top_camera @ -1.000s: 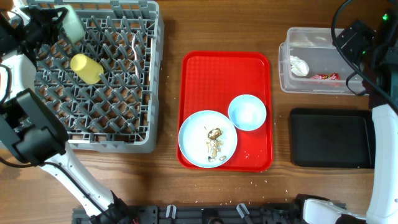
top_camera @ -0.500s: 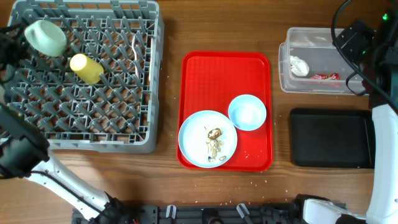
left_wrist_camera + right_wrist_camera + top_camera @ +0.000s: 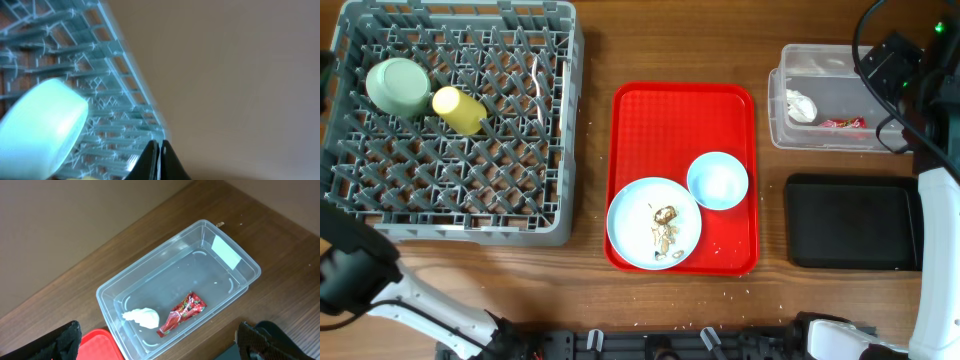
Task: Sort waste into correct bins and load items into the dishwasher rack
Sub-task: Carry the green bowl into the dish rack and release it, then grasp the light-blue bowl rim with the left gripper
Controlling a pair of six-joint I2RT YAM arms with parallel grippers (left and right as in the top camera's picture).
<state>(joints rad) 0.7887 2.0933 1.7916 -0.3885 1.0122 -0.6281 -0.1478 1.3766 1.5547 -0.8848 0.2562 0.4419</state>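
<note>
Overhead, the pale green bowl (image 3: 398, 86) now sits among the pegs in the far left corner of the dishwasher rack (image 3: 565, 120), just beside the yellow cup (image 3: 459, 109). A second ago the left arm still carried it over that corner, and half a second ago it was only just being let go. Since then the left arm has drawn back past the left edge of the surface. Its wrist view shows the left pincer (image 3: 159, 155) with its fingers pressed together and nothing between them, the bowl (image 3: 42, 125) lying free on the rack (image 3: 115, 65) to one side. So two of the four dishes appear to be loaded. On the red tray (image 3: 685, 110) in the middle of the surface nothing has shifted: the white-and-blue plate (image 3: 630, 215) carries the food scraps (image 3: 665, 230) and the light blue bowl (image 3: 718, 182) touches its rim. The right pincer (image 3: 159, 330) hangs spread wide and empty above the clear tub (image 3: 240, 275) near the far right corner, as it did a second ago. Inside the tub lie the white tissue (image 3: 142, 317) and the red wrapper (image 3: 182, 312). The black tray (image 3: 850, 220) by the right edge holds nothing that can be made out. What seems left is to clear the scraps off the plate, probably into the black tray, and then rack the plate and the blue bowl.
</note>
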